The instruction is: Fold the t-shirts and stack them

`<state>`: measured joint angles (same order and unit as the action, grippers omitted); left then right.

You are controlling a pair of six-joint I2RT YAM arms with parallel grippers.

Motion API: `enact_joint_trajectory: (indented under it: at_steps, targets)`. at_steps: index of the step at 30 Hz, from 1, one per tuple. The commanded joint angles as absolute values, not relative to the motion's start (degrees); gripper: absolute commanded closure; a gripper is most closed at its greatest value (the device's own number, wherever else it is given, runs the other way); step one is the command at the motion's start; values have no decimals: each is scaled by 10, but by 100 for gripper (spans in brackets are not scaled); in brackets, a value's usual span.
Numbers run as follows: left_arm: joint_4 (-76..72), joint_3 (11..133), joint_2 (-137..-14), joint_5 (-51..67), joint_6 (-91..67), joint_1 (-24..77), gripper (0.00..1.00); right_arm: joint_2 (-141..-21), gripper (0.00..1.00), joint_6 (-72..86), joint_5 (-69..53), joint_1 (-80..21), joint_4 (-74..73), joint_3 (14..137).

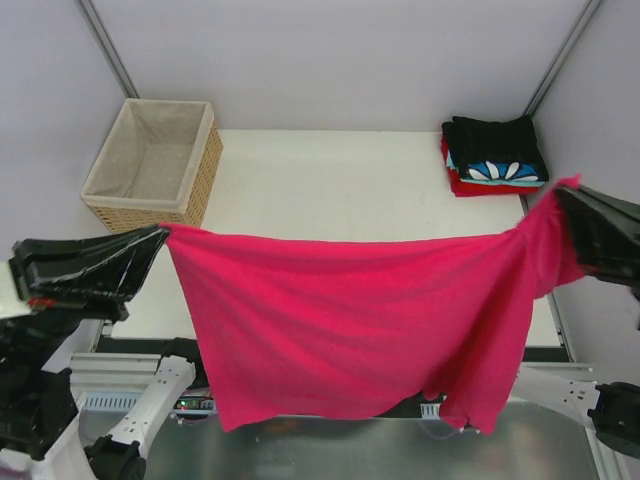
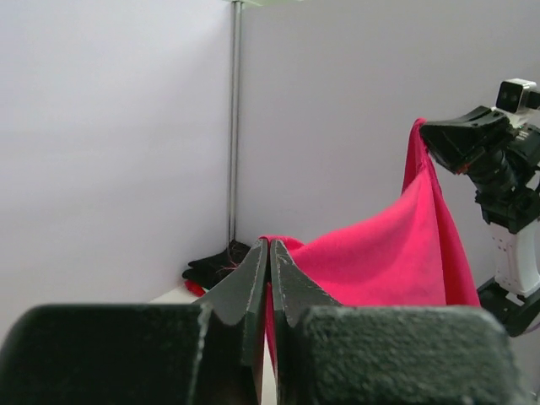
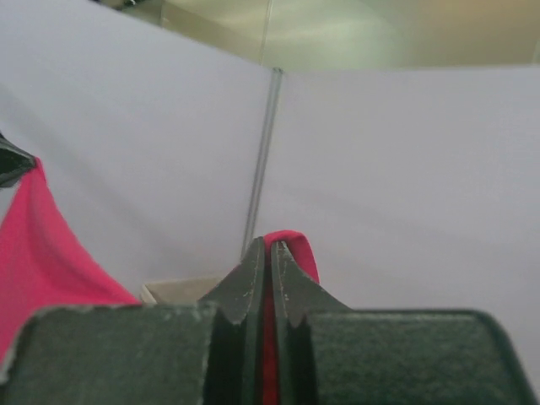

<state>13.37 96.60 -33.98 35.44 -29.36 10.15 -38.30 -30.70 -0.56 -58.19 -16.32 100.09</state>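
A crimson-pink t-shirt [image 1: 350, 320] hangs stretched in the air between both arms, its lower edge drooping over the near table edge. My left gripper [image 1: 160, 233] is shut on its left corner; in the left wrist view the gripper [image 2: 269, 245] pinches pink cloth [image 2: 380, 253] between its tips. My right gripper [image 1: 562, 190] is shut on the right corner, and the right wrist view shows the gripper [image 3: 268, 245] with a pink fold [image 3: 291, 245] poking above the jaws. A stack of folded t-shirts [image 1: 493, 155], black on top over blue-white and red, sits at the table's far right.
A wicker basket [image 1: 152, 165] with beige lining stands empty at the far left of the white table [image 1: 330, 180]. Grey walls and metal posts enclose the back and sides. The arm bases [image 1: 140, 420] lie along the near edge.
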Motion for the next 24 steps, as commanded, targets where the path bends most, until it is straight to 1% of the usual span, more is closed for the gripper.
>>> enact_joint_trajectory:
  at_steps: [1, 2, 3, 5, 6, 7, 8, 9, 10, 12, 13, 14, 16, 17, 18, 19, 20, 23, 24]
  targets:
    - [118, 889, -336, 313, -273, 104, 100, -422, 99, -333, 130, -579, -107, 882]
    - [118, 870, -334, 292, -271, 104, 100, -424, 99, -333, 148, -579, -82, 856]
    - [116, 827, -331, 280, -265, 104, 100, -431, 99, -334, 189, -578, -70, 800]
    - [114, 779, -328, 252, -259, 104, 100, -446, 100, -316, 216, -549, -46, 756]
    - [112, 729, -327, 226, -256, 104, 100, -455, 99, -295, 201, -521, -45, 722]
    - [102, 704, -331, 217, -254, 104, 100, -476, 100, -219, 172, -436, -44, 703]
    - [95, 658, -333, 208, -253, 104, 100, -486, 100, -179, 90, -385, -32, 685]
    - [84, 633, -339, 195, -254, 104, 100, -501, 100, -136, 51, -339, -20, 667]
    - [59, 610, -343, 188, -251, 104, 100, -531, 100, -90, 23, -269, -7, 631]
    - [33, 541, -358, 149, -250, 104, 100, -575, 99, -71, -14, -232, 32, 608]
    - [2, 518, -366, 136, -247, 104, 100, -633, 100, -68, -17, -209, 39, 604]
    - [-16, 479, -379, 119, -244, 104, 100, -662, 100, -57, -24, -196, 47, 609]
    - [-45, 449, -433, 88, -243, 102, 100, -727, 99, -40, -40, -163, 54, 625]
    - [-62, 438, -455, 92, -271, 96, 100, -779, 100, -25, -53, -153, 63, 645]
    - [-83, 433, -476, 112, -287, 72, 100, -810, 100, -18, -61, -144, 68, 656]
    - [-101, 430, -517, 126, -298, 69, 100, -835, 99, -13, -69, -131, 69, 675]
    - [-107, 438, -535, 92, -306, 69, 100, -886, 100, -9, -81, -126, 66, 710]
    - [-109, 484, -608, 54, -299, 68, 100, -953, 100, -4, -104, -120, 44, 778]
    - [-109, 497, -644, 46, -296, 68, 100, -988, 100, -2, -111, -120, 38, 825]
